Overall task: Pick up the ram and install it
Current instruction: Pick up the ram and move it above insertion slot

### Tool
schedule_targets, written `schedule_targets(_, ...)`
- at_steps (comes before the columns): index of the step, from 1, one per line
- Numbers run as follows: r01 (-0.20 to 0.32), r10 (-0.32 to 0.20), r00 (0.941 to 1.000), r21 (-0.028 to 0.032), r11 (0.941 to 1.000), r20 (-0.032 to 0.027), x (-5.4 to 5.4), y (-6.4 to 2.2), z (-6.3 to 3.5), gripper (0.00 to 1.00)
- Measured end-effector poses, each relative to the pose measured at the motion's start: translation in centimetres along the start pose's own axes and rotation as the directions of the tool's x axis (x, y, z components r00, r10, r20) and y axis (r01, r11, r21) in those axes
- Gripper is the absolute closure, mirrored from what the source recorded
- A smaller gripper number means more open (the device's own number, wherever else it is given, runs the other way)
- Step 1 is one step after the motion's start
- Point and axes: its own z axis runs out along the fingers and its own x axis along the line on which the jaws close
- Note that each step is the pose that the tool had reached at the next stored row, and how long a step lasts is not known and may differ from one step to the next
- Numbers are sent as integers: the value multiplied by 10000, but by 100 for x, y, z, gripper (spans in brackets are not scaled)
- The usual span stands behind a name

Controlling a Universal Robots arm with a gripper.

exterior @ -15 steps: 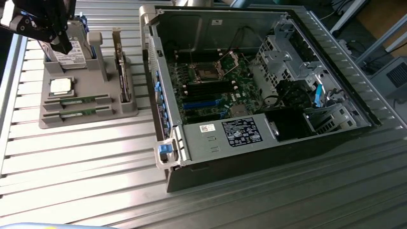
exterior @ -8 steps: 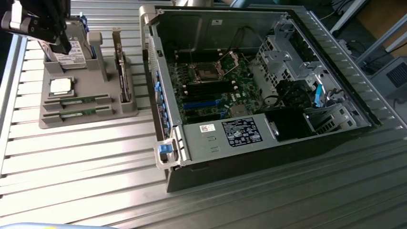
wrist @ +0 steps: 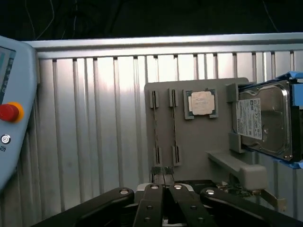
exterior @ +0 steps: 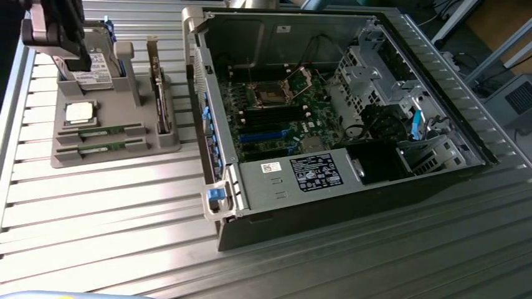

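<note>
Two rams lie side by side in the grey holder (exterior: 116,156): one ram (exterior: 106,131) behind, its twin (exterior: 106,147) in front. The wrist view shows them edge-on as thin strips, one ram (wrist: 155,127) and its twin (wrist: 174,127). My gripper (exterior: 76,62) hangs high above the rams' end of the holder, well apart from the hard drive. In the wrist view my gripper (wrist: 163,174) is shut, fingers pressed together with nothing between them. The open computer case (exterior: 332,205) lies to the exterior view's right, with black memory slots (exterior: 270,115) on its motherboard.
The holder also carries a silver processor chip (exterior: 80,112), an upright expansion card (exterior: 158,93) and a hard drive (wrist: 262,118). A teach pendant with a red button (wrist: 8,112) lies on the ribbed metal table (exterior: 108,212). The case's power supply (exterior: 312,171) sits near its front.
</note>
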Motion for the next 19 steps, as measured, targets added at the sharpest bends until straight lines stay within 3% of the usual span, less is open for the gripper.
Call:
schedule_targets(4,919,-919,9958,-27,9958,-37,0,0,0,90)
schedule_targets(6,1569,-1570,9876,-48,9876,-61,0,0,0,90)
schedule_targets(10,1614,-1614,9869,-49,9869,-62,0,0,0,90)
schedule_targets(12,1615,-1615,9869,-49,9869,-61,2,0,0,77)
schedule_targets(13,1615,-1615,9868,-49,9869,-61,2,0,0,77)
schedule_targets(14,1615,-1615,9869,-49,9869,-61,2,0,0,70)
schedule_targets(19,1615,-1616,9868,-47,9869,-55,4,29,51,70)
